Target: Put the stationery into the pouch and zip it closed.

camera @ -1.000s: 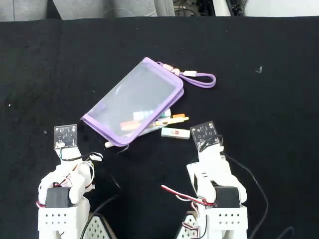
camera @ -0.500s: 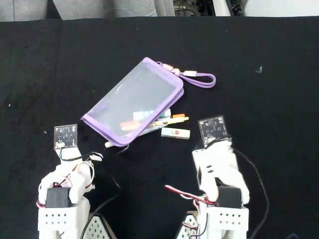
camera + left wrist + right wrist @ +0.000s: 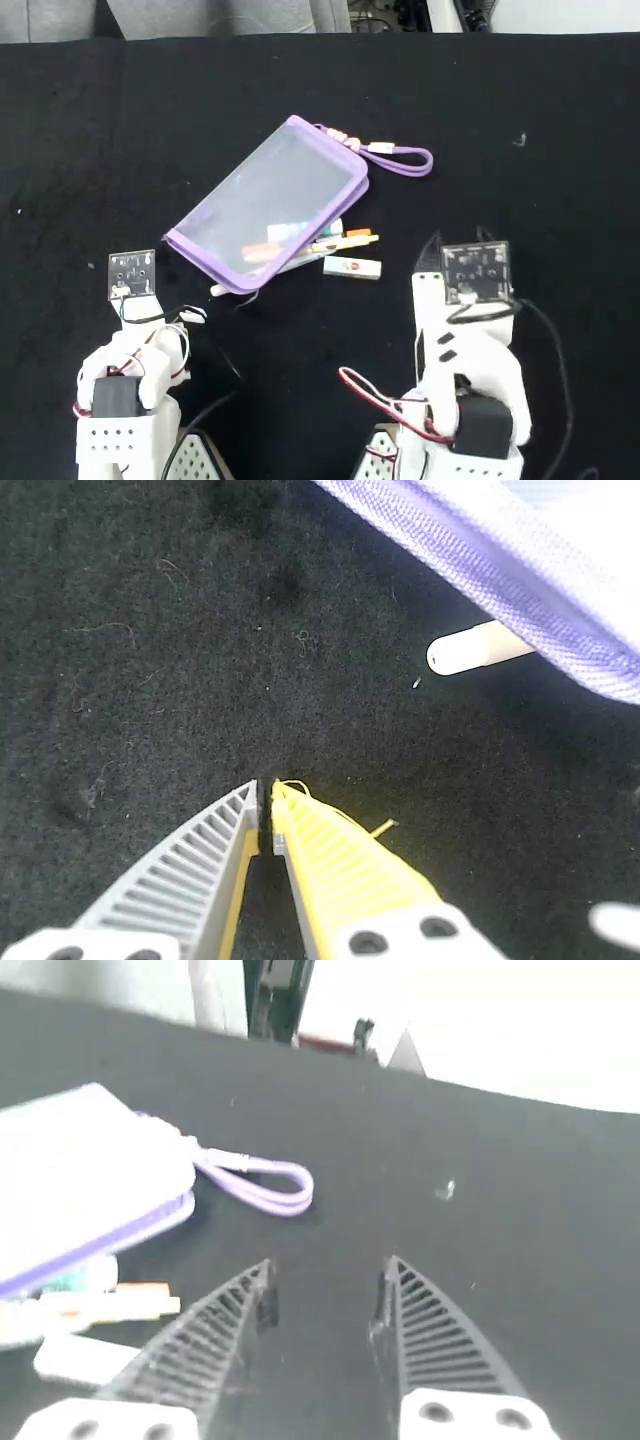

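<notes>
- The left gripper (image 3: 265,815) sits below the pouch's lower left corner, apart from it; its grey and yellow fingers are pressed together at the tips, grasping nothing
- A white pen (image 3: 218,290) pokes its end out from under the pouch's lower corner; the left wrist view shows that end (image 3: 480,648) just beside the purple edge
- The pouch (image 3: 265,205), clear with purple trim, lies slantwise on the black table cloth (image 3: 560,150); its lower right edge gapes
- Coloured pens (image 3: 320,240) lie half in, half out of that open edge
- A white oblong piece (image 3: 352,267) rests on the cloth just below those pens, outside the pouch
- The purple wrist strap (image 3: 400,158) loops out from the pouch's upper right corner
- The right gripper (image 3: 325,1290) hangs to the right of the pouch, past the oblong piece; its fingers are spread apart and bare
</notes>
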